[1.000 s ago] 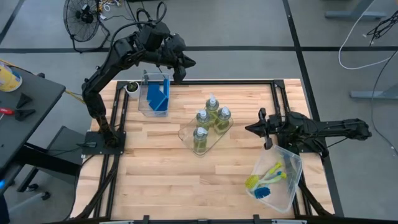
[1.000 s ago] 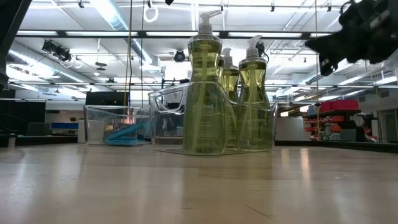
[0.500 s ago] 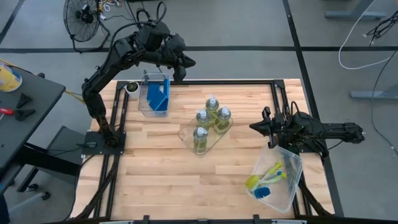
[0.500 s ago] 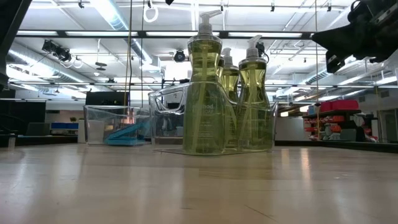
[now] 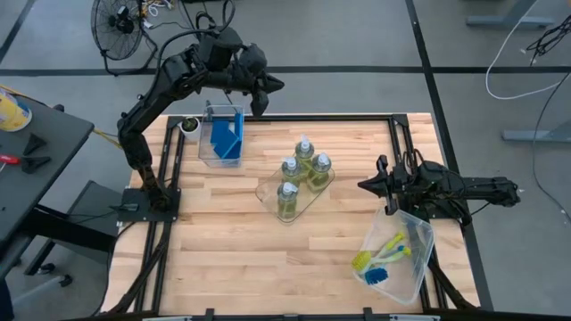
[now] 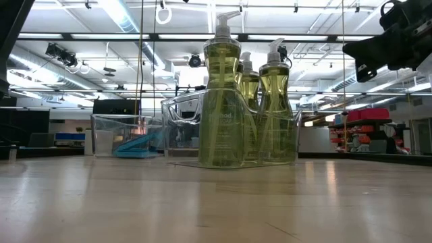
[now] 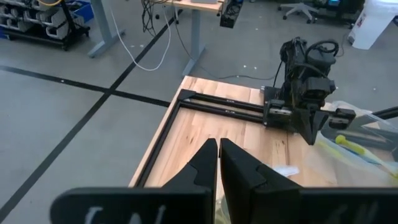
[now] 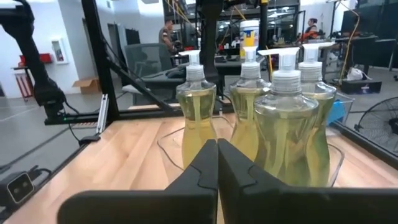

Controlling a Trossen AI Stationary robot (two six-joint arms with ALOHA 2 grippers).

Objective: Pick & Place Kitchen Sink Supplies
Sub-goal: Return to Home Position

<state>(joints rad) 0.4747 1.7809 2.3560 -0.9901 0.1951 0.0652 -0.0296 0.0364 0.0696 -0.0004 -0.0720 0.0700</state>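
Several clear bottles of yellow-green liquid (image 5: 299, 174) stand upright in a clear bin at mid-table; they also show in the low view (image 6: 223, 101) and the right wrist view (image 8: 286, 124). Blue sponges (image 5: 227, 138) stand on edge in a clear bin (image 5: 207, 152) at the far left. Yellow-green and blue dish brushes (image 5: 384, 259) lie in a clear bin (image 5: 419, 234) at the near right. My left gripper (image 5: 278, 86) (image 7: 218, 144) is shut and empty, raised beyond the sponge bin. My right gripper (image 5: 361, 185) (image 8: 217, 146) is shut and empty, level, right of the bottles and pointing at them.
Black frame rails (image 5: 393, 143) run along the table's edges. A small round pot (image 5: 189, 126) sits at the far left corner beside the sponge bin. Bare wood (image 5: 250, 259) spreads over the near left half of the table.
My right arm has folded back toward the table's right edge, its gripper drawing slightly away from the bottles while staying shut and level. The bottles, sponges and brushes have kept their places.
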